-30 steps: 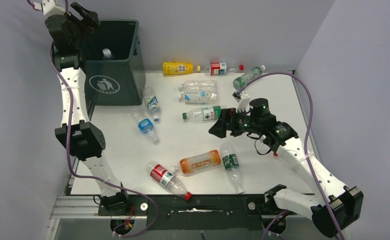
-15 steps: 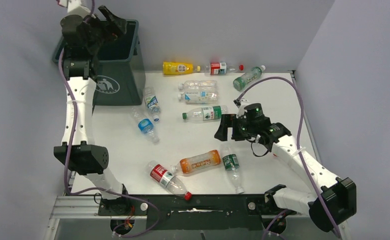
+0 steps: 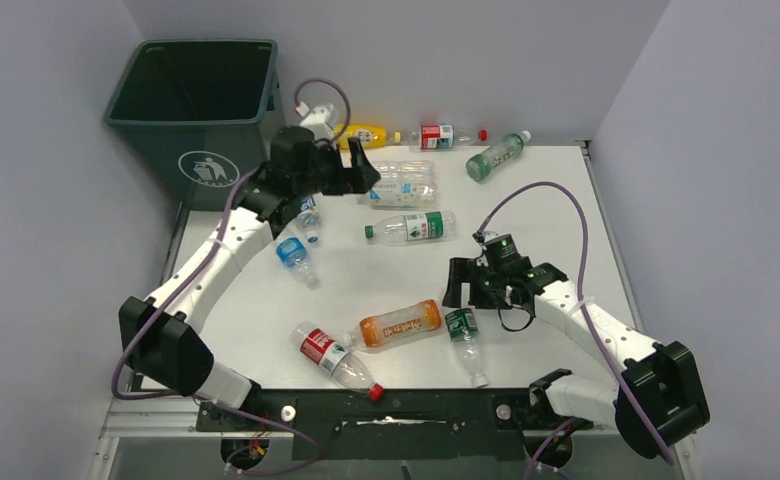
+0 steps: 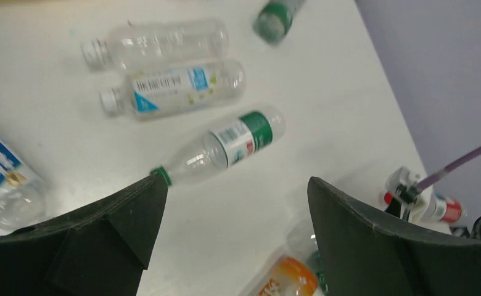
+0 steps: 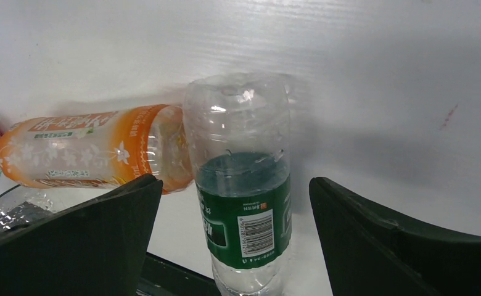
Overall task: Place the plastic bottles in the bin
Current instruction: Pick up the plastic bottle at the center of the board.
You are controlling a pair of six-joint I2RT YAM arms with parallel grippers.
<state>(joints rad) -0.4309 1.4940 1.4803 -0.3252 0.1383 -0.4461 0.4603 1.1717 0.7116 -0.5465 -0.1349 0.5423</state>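
Observation:
The dark green bin (image 3: 196, 110) stands at the back left. Several plastic bottles lie on the white table. My left gripper (image 3: 359, 175) hovers open and empty over two clear bottles (image 3: 399, 182). In the left wrist view, a green-labelled bottle (image 4: 226, 145) lies ahead of the left gripper (image 4: 238, 209). My right gripper (image 3: 454, 285) is open just beyond the base of a dark-green-labelled bottle (image 3: 463, 338). In the right wrist view that bottle (image 5: 244, 203) sits between the spread fingers of the right gripper (image 5: 235, 180), untouched. An orange bottle (image 5: 90, 151) lies beside it.
A yellow bottle (image 3: 371, 133), a red-labelled one (image 3: 436, 135) and a green one (image 3: 496, 155) lie along the back wall. Two blue-labelled bottles (image 3: 301, 235) lie under the left forearm. Another red-labelled bottle (image 3: 334, 358) is near the front rail (image 3: 406, 410).
The left arm has swung away from above the bin, down and right over the back-middle bottles. The right gripper has moved toward the near edge, onto the dark-green-labelled bottle's base.

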